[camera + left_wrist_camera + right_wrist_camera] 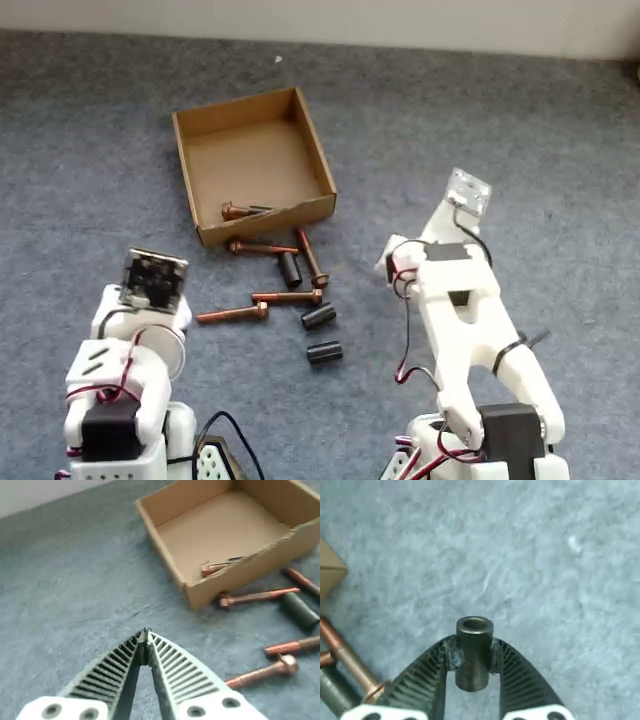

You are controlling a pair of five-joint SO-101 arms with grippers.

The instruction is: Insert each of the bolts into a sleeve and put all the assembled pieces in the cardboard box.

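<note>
Right tool (pixel 471 649) pinching black sleeve (pixel 474 657) between tips; left tool (pixel 146 637) pressed together.

The cardboard box (pixel 250 150) sits at the far middle of the desk (pixel 520 130). An assembled piece (pixel 245 211) lies in it, against its near wall. Four bolts (pixel 262 246) and three sleeves (pixel 318 317) are scattered just before that wall, between the two arms, one bolt lying along the wall. The left claw (pixel 145 645) hangs closed over bare desk, near and left of the box. To the right of the scatter, the right claw (pixel 474 647) grips a fourth sleeve (pixel 474 630) between its fingers.
</note>
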